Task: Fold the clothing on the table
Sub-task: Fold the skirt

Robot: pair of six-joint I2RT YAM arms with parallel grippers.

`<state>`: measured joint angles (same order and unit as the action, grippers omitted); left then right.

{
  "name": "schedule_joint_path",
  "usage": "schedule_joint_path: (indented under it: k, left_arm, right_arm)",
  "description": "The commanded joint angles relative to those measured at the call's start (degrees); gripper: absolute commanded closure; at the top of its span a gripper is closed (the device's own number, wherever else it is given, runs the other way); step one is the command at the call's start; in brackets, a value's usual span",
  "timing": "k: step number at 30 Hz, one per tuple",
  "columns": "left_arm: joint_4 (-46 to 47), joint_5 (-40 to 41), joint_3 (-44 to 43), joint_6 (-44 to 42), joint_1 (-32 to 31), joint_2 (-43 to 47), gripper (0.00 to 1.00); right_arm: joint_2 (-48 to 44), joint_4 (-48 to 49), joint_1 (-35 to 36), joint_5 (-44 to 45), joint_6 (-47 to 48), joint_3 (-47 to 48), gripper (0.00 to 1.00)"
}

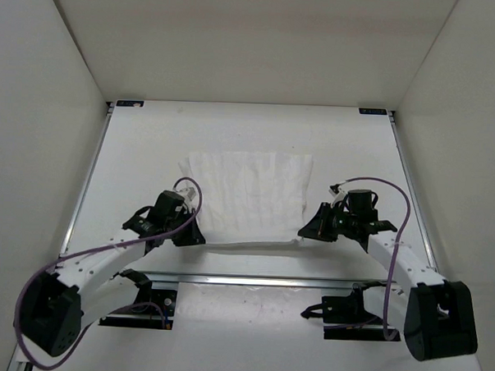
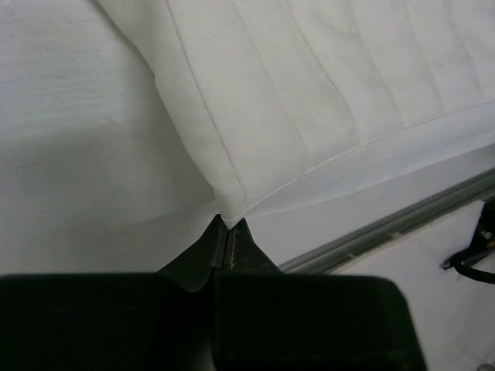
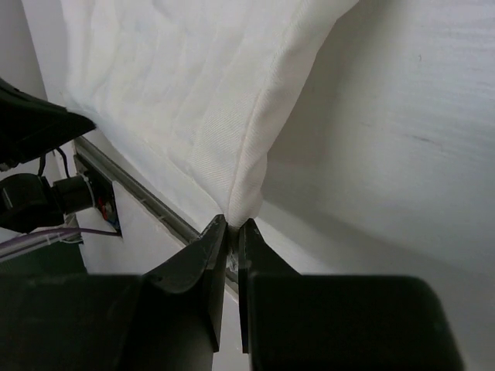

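The clothing (image 1: 247, 194) is a white ribbed garment spread over the middle of the table (image 1: 151, 140), its near edge lifted and stretched between the two arms. My left gripper (image 1: 197, 237) is shut on the near left corner of the clothing (image 2: 255, 131), which hangs taut from the black fingertips (image 2: 219, 230). On the other side my right gripper (image 1: 304, 233) is shut on the near right corner of the clothing (image 3: 201, 100), the cloth bunched between its fingers (image 3: 210, 239).
The metal rail (image 1: 260, 279) of the table's near edge runs just below both grippers. Black brackets (image 1: 126, 104) mark the far corners. White walls enclose the table on three sides. Cables and arm bases (image 1: 341, 309) sit under the near rail.
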<state>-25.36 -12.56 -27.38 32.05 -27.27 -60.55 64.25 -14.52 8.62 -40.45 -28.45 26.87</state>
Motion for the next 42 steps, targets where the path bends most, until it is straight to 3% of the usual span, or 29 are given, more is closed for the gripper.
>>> schedule_joint_path:
  k: [1, 6, 9, 12, 15, 19, 22, 25, 28, 31, 36, 42]
  left_arm:
    - [-3.18, 1.31, 3.02, 2.49, -0.42, 8.51, 1.0]
    - [-9.25, -1.07, 4.0, 5.91, -2.7, 20.72, 1.0]
    - [-14.95, -1.33, 1.11, 6.09, -2.44, 25.29, 1.0]
    - [-21.19, -1.33, -4.33, 5.31, -0.17, 29.43, 1.0]
    - [-26.57, -2.65, -9.71, 3.46, 2.3, 29.88, 1.0]
    - [-25.53, -3.26, -15.41, 2.75, 3.98, 27.43, 1.0]
    - [-21.94, -1.86, -16.92, 2.14, 4.5, 23.83, 1.0]
    - [-16.31, -3.78, -14.91, 1.0, 6.86, 19.79, 1.0]
    - [-8.4, -6.94, -10.95, 2.57, 10.91, 16.8, 1.0]
    - [-3.12, -5.82, -8.49, 3.63, 12.06, 13.8, 1.0]
    - [5.4, -5.02, -8.13, 6.17, 13.9, 6.61, 1.0]
    - [16.64, -4.15, -12.17, 11.09, 17.33, -4.72, 0.99]
  right_arm:
    - [-7.62, -4.52, 1.04, 5.28, -0.3, -1.46, 0.99]
    - [-18.69, -14.38, 3.32, 4.85, -0.65, -2.44, 1.0]
    - [-24.41, -20.53, 5.97, 5.47, -2.32, 0.63, 1.0]
    - [-30.12, -30.18, 3.43, 3.11, -0.31, 4.49, 1.0]
    - [-34.09, -36.09, 0.35, -0.15, 0.93, 6.96, 1.0]
    - [-33.93, -37.69, -0.54, -3.05, 0.5, 10.39, 1.0]
    - [-31.38, -33.04, -0.18, -3.41, -1.08, 11.89, 1.0]
    - [-28.93, -22.33, -2.37, -7.26, -4.5, 8.73, 1.0]
    - [-26.03, -0.59, -6.41, -14.28, -14.4, -0.74, 1.0]
    - [-21.64, 16.14, -7.12, -15.8, -21.81, -6.29, 1.0]
    - [-12.32, 26.72, -8.36, -10.01, -24.28, -5.0, 1.0]
    - [4.55, 36.13, -10.38, -3.16, -26.13, 6.16, 1.0]
